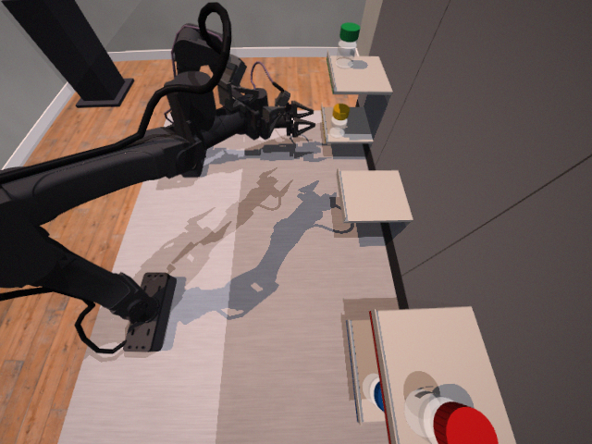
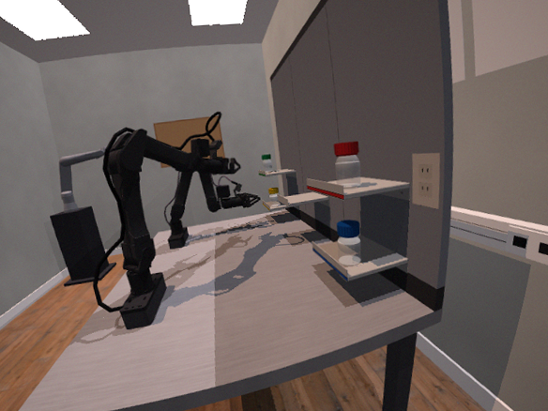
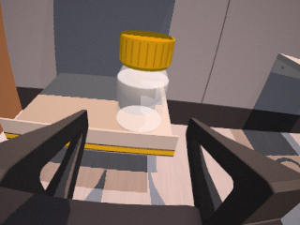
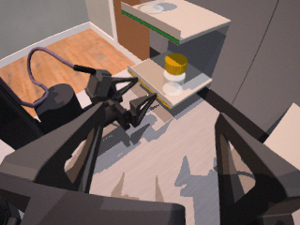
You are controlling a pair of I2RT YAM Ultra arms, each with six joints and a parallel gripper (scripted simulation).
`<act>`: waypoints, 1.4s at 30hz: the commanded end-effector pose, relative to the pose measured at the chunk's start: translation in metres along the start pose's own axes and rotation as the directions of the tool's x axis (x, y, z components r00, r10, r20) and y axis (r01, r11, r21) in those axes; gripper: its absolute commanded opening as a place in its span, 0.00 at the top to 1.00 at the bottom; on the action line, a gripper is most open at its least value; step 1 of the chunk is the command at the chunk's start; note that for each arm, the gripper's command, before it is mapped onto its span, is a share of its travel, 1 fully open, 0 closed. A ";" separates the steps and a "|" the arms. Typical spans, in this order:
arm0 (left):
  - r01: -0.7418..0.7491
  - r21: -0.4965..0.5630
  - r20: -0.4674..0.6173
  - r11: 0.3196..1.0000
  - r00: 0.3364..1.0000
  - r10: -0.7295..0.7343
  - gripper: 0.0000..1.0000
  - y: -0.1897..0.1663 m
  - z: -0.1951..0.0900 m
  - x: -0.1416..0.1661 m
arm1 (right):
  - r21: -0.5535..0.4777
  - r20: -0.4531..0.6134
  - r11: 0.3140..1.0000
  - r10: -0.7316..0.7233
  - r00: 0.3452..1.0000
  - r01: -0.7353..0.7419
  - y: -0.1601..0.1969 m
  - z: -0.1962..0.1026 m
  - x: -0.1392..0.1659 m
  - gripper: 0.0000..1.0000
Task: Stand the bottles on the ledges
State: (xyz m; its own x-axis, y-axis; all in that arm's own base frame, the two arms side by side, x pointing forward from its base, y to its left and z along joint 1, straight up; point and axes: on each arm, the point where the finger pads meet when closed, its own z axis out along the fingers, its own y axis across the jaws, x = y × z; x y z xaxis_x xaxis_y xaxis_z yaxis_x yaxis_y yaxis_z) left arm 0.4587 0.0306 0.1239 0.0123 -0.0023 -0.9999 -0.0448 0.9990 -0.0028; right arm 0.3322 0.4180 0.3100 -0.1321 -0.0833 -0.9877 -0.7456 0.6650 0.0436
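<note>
A clear bottle with a yellow cap (image 3: pixel 145 82) stands upright on the low ledge with the yellow strip (image 3: pixel 94 122), also seen in the top view (image 1: pixel 340 115). My left gripper (image 1: pixel 302 121) is open and empty, a short way in front of that ledge, apart from the bottle. My right gripper (image 4: pixel 161 113) (image 2: pixel 234 164) is open and empty, higher up and behind the left one. The green-capped bottle (image 1: pixel 349 35) stands on the green-strip ledge (image 1: pixel 359 74). The red-capped bottle (image 2: pixel 347 161) stands on the red-strip ledge, and the blue-capped bottle (image 2: pixel 349 239) on the blue-strip ledge below.
A bare ledge (image 1: pixel 374 194) juts from the dark wall between the two ledge pairs. The right arm's base (image 1: pixel 148 310) is bolted near the table's other long edge. A black stand (image 2: pixel 74 236) is on the floor beyond the table.
</note>
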 end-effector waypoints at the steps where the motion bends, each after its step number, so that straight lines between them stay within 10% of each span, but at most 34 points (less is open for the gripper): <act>1: -0.005 0.001 0.058 1.000 0.998 0.005 0.28 0.000 -0.011 -0.016 | 0.004 -0.005 1.000 0.003 1.000 -0.003 0.002 0.002 0.006 0.12; 5: -0.009 0.003 0.042 1.000 0.999 0.009 0.28 -0.004 -0.008 -0.011 | 0.004 -0.005 1.000 0.003 1.000 -0.003 0.002 0.002 0.006 0.12; 7: -0.014 0.000 0.016 1.000 1.000 0.014 0.05 -0.004 -0.008 -0.007 | 0.004 -0.005 1.000 0.003 1.000 -0.003 0.002 0.002 0.006 0.12; 10: -0.016 0.000 -0.006 1.000 1.000 0.016 0.00 -0.003 -0.010 -0.001 | 0.004 -0.005 1.000 0.003 1.000 -0.003 0.002 0.002 0.006 0.12; 17: -0.058 -0.004 -0.140 0.998 0.989 0.057 0.00 -0.002 -0.024 -0.004 | 0.004 -0.005 1.000 0.003 1.000 -0.003 0.002 0.002 0.006 0.12; 42: -0.130 -0.024 -0.073 0.991 0.989 0.128 0.00 0.000 -0.050 -0.125 | 0.004 -0.005 1.000 0.003 1.000 -0.003 0.002 0.002 0.006 0.12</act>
State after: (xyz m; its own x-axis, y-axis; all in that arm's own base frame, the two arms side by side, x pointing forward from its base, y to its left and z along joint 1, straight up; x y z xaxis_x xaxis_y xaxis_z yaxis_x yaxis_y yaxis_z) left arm 0.4069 0.0326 0.2426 -0.0546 0.1133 -0.9921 -0.0721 0.9905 0.1171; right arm 0.3322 0.4180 0.3101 -0.1321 -0.0833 -0.9877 -0.7456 0.6650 0.0436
